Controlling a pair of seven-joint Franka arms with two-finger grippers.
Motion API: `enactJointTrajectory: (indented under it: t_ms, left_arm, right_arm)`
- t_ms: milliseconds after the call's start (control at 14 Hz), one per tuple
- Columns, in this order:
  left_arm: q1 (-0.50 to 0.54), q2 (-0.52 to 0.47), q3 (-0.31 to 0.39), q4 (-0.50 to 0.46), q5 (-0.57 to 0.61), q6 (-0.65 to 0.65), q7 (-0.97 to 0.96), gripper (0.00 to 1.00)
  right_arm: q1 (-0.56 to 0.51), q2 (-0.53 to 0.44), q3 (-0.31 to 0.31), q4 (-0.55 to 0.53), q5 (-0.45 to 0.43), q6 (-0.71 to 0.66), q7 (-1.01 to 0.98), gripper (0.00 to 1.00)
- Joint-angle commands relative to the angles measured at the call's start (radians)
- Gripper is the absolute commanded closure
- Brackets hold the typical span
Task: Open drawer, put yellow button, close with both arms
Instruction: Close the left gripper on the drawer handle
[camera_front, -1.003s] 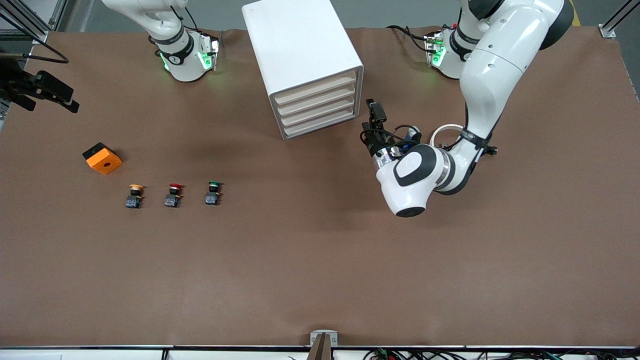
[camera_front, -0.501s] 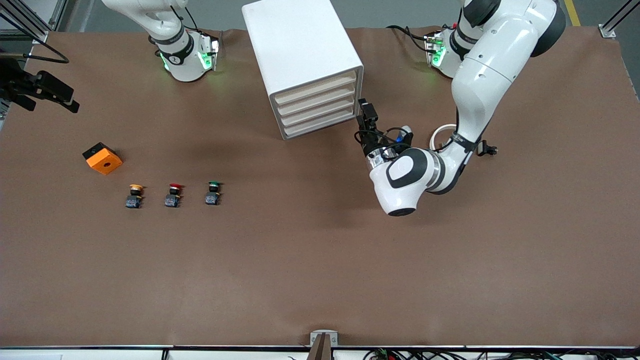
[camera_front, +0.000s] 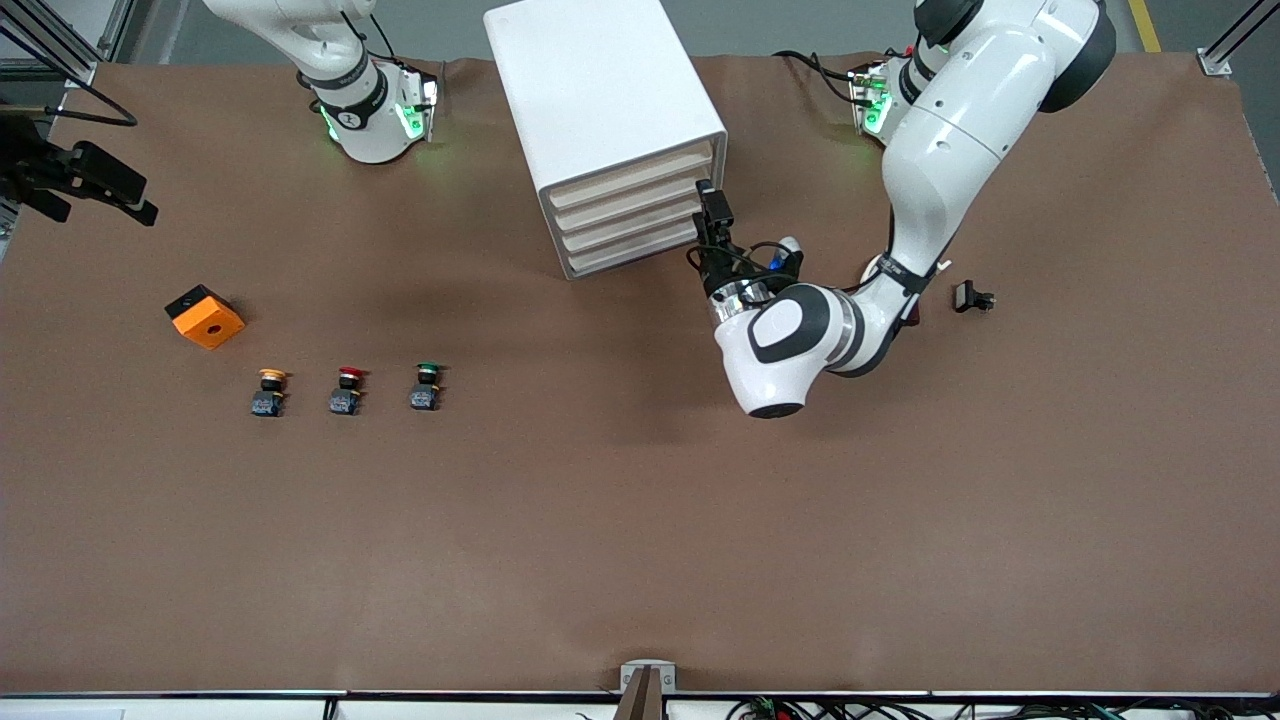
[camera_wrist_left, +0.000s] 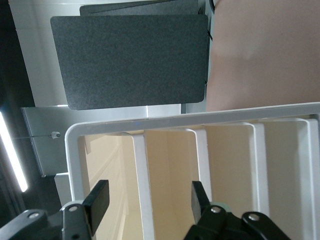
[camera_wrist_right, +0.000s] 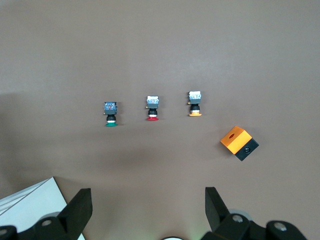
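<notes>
The yellow button (camera_front: 270, 389) stands on the brown table toward the right arm's end, first in a row with a red-capped (camera_front: 347, 389) and a green-capped button (camera_front: 426, 385). It also shows in the right wrist view (camera_wrist_right: 195, 104). The white drawer cabinet (camera_front: 600, 100) has several cream drawers (camera_front: 640, 215), all pushed in. My left gripper (camera_front: 709, 197) is open at the drawer fronts, its jaws on either side of a white divider (camera_wrist_left: 141, 185). My right gripper (camera_wrist_right: 147, 207) is open and empty, high over the table above the buttons.
An orange-and-black box (camera_front: 205, 316) lies near the yellow button, farther from the front camera. A small black part (camera_front: 972, 297) lies toward the left arm's end. My black right gripper juts in at the table's edge.
My left arm has swung toward the cabinet, bringing its open gripper up to the drawer fronts. The small black part is now uncovered. The buttons have not moved.
</notes>
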Motion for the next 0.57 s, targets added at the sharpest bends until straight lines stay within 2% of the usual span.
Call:
enactJointTrajectory:
  t_ms: [0,143,287,430,501]
  left_arm:
    - [-0.011,0.013,-0.005,0.024,-0.020,-0.018,-0.029,0.29]
    - [-0.023,0.013,-0.005,0.023,-0.022,-0.026,-0.029,0.48]
    - [-0.039,0.013,-0.005,0.023,-0.023,-0.038,-0.029,0.52]
    - [-0.043,0.013,-0.005,0.020,-0.023,-0.040,-0.029,0.54]
    - [-0.049,0.012,-0.005,0.018,-0.023,-0.040,-0.031,0.54]
  right_arm:
    - [0.002,0.006,-0.006,0.037,0.003,-0.003,0.012,0.00]
    - [-0.003,0.029,-0.006,0.048,0.006,-0.001,0.010,0.00]
    - [0.005,0.066,-0.006,0.064,0.000,0.003,0.003,0.00]
    - [0.005,0.159,-0.006,0.086,0.003,0.003,-0.002,0.00]
    - [0.006,0.166,-0.006,0.104,0.000,0.006,-0.005,0.00]
